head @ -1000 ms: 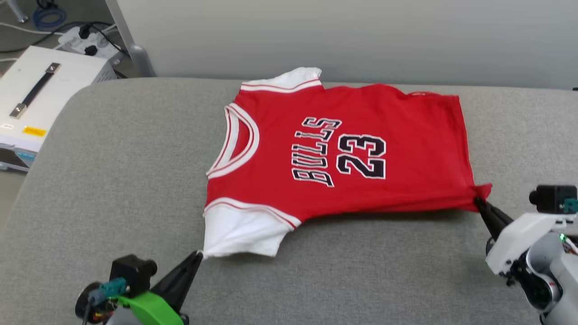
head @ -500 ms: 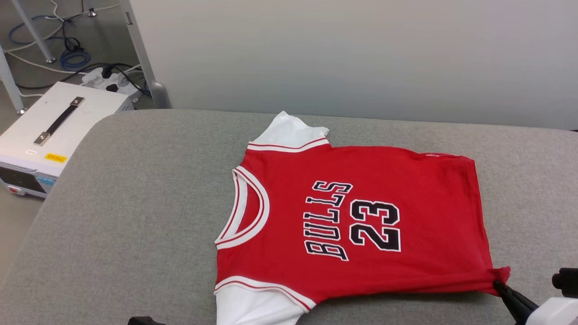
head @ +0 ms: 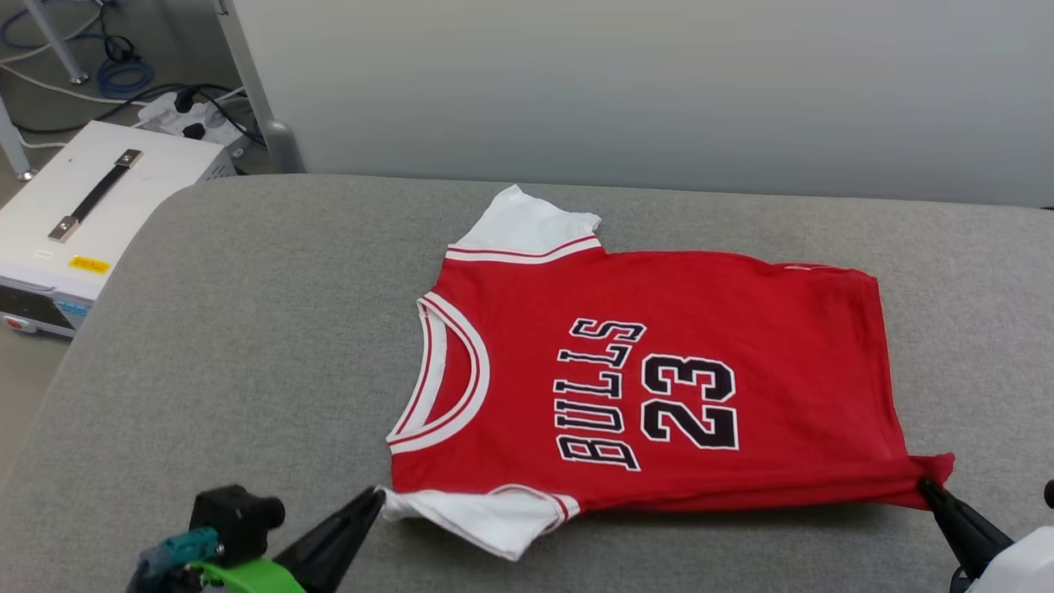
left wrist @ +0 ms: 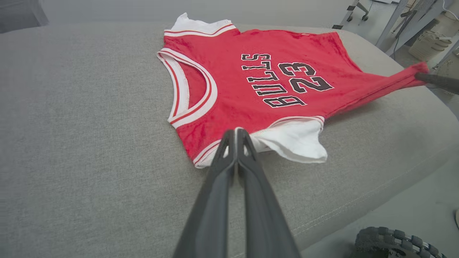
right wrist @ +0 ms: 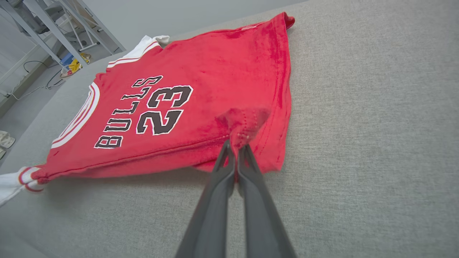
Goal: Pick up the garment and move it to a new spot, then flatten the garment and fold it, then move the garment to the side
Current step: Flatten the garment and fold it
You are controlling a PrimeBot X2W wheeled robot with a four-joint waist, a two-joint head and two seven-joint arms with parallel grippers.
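The garment, a red shirt with white sleeves and black "BULLS 23" lettering, lies face up on the grey cushioned surface, collar to the left. My left gripper is shut on the near white sleeve, whose free part has folded over. In the left wrist view the left gripper pinches that sleeve by the corner of its open end. My right gripper is shut on the near hem corner, lifted slightly. The right wrist view shows the right gripper clamped on bunched red hem of the garment.
A white box with a black handle stands on the floor left of the surface, with cables and a power strip behind it. A grey wall runs along the far edge. A black wheel shows below the near edge.
The head camera has shifted. The near edge of the garment has come up: the near white sleeve, flat and spread a second ago, now folds over at my left gripper. Both grippers stay shut.
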